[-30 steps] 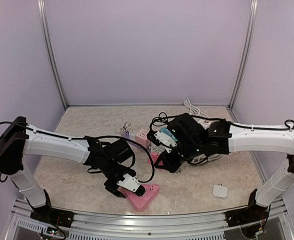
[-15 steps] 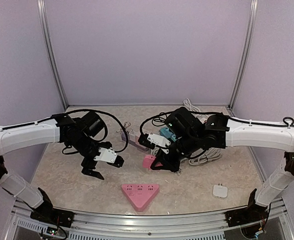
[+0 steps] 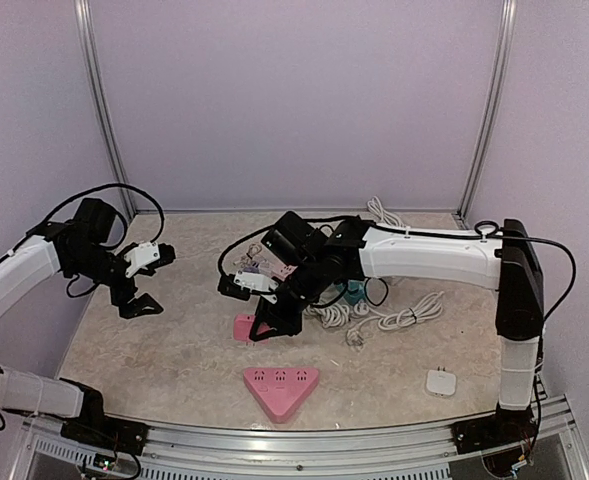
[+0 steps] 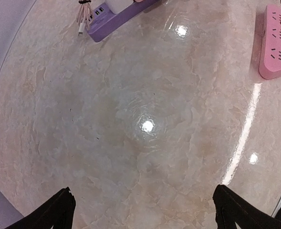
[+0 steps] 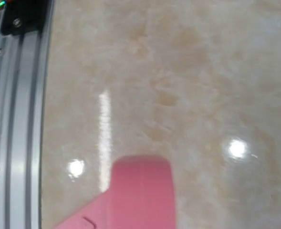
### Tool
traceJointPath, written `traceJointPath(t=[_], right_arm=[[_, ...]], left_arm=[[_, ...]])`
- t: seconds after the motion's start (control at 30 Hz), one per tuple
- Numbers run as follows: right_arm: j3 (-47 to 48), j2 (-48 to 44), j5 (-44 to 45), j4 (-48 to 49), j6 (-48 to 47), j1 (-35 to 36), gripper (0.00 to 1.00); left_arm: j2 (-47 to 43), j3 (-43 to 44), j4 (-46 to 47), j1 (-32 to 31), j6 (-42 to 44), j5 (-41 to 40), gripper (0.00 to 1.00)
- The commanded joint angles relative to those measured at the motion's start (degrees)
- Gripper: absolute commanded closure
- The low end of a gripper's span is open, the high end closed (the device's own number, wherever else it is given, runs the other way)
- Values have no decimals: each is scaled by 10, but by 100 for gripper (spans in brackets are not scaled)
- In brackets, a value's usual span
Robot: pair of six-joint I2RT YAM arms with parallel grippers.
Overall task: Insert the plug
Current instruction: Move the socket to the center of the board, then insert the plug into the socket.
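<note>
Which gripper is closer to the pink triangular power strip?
Right. The right gripper, holding a pink plug, is just behind the power strip; the left gripper hangs open far to its left rear.

The tabletop is a glossy beige marbled slab that throws back bright spots of light, with a metal rail along its near edge. Near the middle of that edge lies a pink triangular power strip, flat, its sockets facing up. To its right, well apart, sits a small white adapter. Right of centre a loose white cable sprawls in loops. Toward the far side of the middle lies a purple power strip, with a tied cable bundle at its end. A small pink block is held at centre by the right gripper, clear of the surface.
</note>
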Motion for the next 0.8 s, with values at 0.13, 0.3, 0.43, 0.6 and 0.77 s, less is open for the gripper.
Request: traceJointPath(t=[0.13,0.3,0.43,0.6,0.77], right_arm=[[82,78,-70,-115,-48,17,100],[103,114,-68,-148,-57,26,100],[94,117,-45,-146,-58,28,100],[85,122,-33,-134,-63,27,100],[68,124,-41,-113,-64,26,100]], left_arm=[[26,-24,23,15,-21,28,1],[39,-28,33,27,-26,29,1],[49,-27,33,27,-25,30,1],[62,-19,31,27,-26,30,1],[67,-21,33,27,-26,32,1]])
